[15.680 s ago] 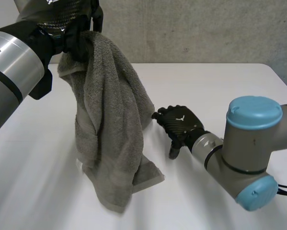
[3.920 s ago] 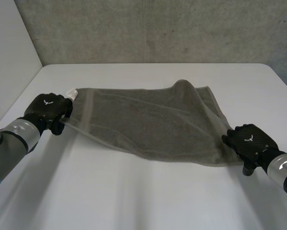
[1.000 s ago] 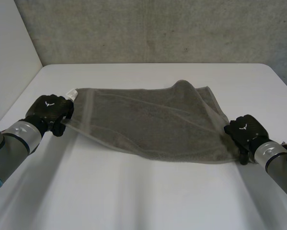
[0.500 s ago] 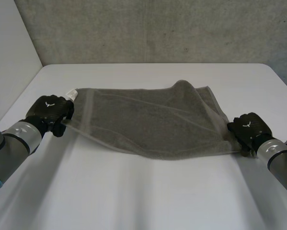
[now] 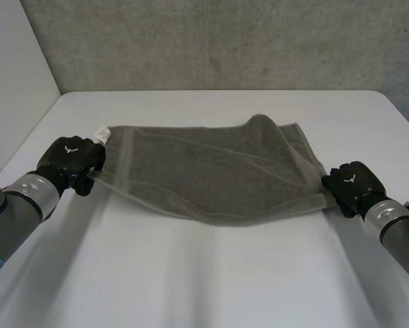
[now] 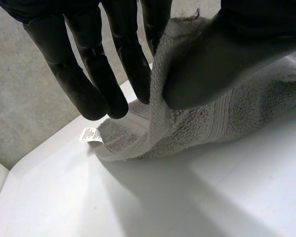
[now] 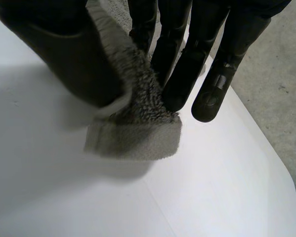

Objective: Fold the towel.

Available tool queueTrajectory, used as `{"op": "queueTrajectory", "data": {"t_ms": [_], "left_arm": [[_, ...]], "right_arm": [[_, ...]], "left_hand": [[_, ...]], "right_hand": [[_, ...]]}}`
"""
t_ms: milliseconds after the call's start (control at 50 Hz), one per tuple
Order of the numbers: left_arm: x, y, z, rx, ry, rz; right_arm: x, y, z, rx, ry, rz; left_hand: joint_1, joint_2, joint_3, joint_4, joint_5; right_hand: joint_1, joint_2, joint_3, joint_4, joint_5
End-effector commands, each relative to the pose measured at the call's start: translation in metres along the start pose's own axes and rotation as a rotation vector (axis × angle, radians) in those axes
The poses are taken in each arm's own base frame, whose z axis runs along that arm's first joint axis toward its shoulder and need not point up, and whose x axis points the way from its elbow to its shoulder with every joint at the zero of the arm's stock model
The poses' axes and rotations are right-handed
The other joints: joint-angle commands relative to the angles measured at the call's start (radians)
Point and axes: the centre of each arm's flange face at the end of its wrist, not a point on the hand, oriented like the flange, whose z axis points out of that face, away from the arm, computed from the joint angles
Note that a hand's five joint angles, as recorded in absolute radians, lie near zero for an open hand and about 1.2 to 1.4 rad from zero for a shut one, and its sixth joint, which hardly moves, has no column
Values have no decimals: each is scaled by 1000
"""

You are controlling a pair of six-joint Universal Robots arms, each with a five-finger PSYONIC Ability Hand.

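Note:
A grey-brown towel (image 5: 211,171) is stretched across the middle of the white table (image 5: 211,280), its near edge lifted and sagging between my two hands. My left hand (image 5: 71,160) is shut on the towel's near left corner; in the left wrist view the thumb (image 6: 212,59) pinches the cloth (image 6: 187,123) against the fingers (image 6: 88,64). My right hand (image 5: 351,184) is shut on the near right corner, where thumb (image 7: 63,54) and fingers (image 7: 187,64) pinch the towel's end (image 7: 138,133). A white label (image 5: 103,134) sticks out at the far left corner, also seen as the label (image 6: 91,134).
A grey concrete wall (image 5: 224,41) rises behind the table's far edge. A white panel (image 5: 13,82) stands along the left side. The table's right edge runs just beyond my right hand.
My right hand has moved outward and a little down and closed on the near right corner, so the towel is now stretched between my hands. The left hand has come down and moved sideways.

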Motion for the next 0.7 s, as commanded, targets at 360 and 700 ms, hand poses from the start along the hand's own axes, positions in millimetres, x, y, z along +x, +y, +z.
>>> {"op": "queueTrajectory", "data": {"t_ms": [360, 700], "left_arm": [[-5, -14, -9, 39, -25, 13], [-22, -43, -54, 100, -117, 46]], "right_arm": [[49, -62, -36, 129, 135, 31], [49, -74, -92, -121, -120, -13]], "left_hand": [[-65, -119, -156, -126, -270], [-65, -119, -156, -126, -270]], "right_hand": [[161, 162, 165, 164, 174], [161, 162, 165, 164, 174]]}}
